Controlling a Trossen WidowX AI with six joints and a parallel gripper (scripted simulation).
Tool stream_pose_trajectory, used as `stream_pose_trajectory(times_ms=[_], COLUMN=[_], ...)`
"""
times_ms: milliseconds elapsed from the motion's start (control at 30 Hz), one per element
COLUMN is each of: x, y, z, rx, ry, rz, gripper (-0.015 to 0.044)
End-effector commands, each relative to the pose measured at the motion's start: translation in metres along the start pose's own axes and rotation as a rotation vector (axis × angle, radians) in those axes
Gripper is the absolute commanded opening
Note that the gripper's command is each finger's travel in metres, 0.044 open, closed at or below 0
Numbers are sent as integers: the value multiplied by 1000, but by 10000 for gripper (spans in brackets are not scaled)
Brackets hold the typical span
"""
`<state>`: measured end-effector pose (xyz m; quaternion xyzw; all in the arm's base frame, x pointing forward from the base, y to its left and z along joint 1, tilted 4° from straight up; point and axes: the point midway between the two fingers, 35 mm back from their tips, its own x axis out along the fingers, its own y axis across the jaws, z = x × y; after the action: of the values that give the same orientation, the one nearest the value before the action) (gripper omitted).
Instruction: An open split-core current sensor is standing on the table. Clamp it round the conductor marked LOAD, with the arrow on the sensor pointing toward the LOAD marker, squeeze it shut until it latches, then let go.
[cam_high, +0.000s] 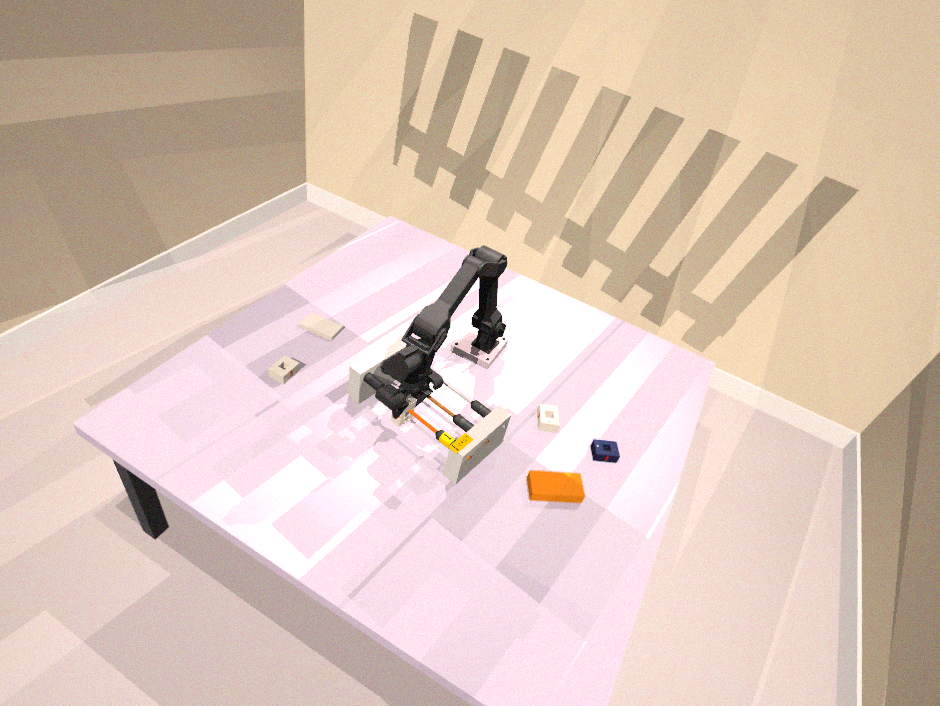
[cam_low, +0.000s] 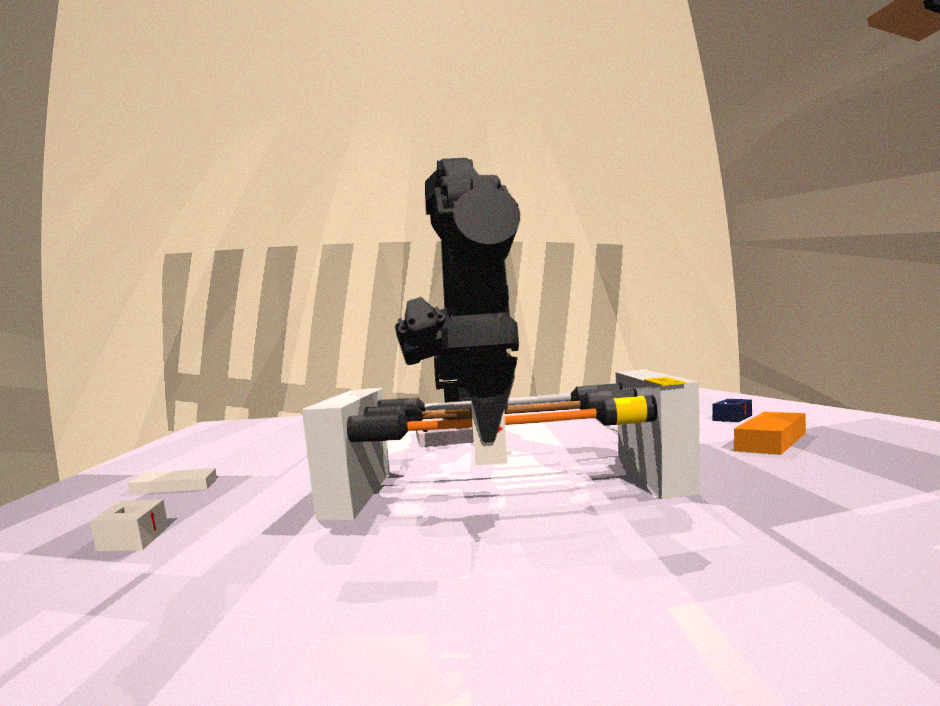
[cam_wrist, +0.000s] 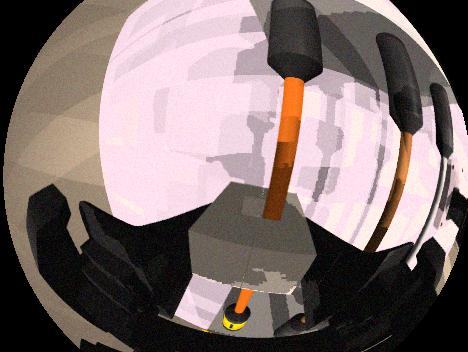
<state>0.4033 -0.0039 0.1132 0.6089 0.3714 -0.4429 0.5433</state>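
Observation:
The beige split-core sensor (cam_low: 490, 454) (cam_wrist: 247, 241) sits round the front orange conductor (cam_low: 554, 415) (cam_wrist: 286, 131) (cam_high: 426, 424), between the two end posts. This conductor carries the yellow LOAD band (cam_low: 630, 409) (cam_high: 458, 442) (cam_wrist: 233, 321) at its right end. A bit of the sensor's red arrow shows on the side facing the yellow band. My gripper (cam_low: 488, 427) (cam_wrist: 257, 216) (cam_high: 397, 400) comes down from above and is shut on the sensor, one finger on each side. Two more conductors run parallel behind, a darker orange one (cam_wrist: 394, 188) and a grey one.
White end posts (cam_low: 334, 463) (cam_low: 672, 448) hold the conductors. An orange block (cam_high: 556, 486) (cam_low: 769, 431), a dark blue sensor (cam_high: 604, 450) and a white one (cam_high: 547, 416) lie to the right. A beige sensor (cam_high: 284, 370) (cam_low: 129, 524) and a flat slab (cam_high: 321, 326) lie left.

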Motion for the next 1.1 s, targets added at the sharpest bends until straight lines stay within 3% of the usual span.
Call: stream_pose_trajectory(times_ms=[0, 467, 1067], x=[0, -1, 0], y=[0, -4, -3], z=[0, 0, 0], rx=[0, 0, 1], ry=[0, 0, 0], rz=[0, -127, -131], gripper=[0, 0, 0])
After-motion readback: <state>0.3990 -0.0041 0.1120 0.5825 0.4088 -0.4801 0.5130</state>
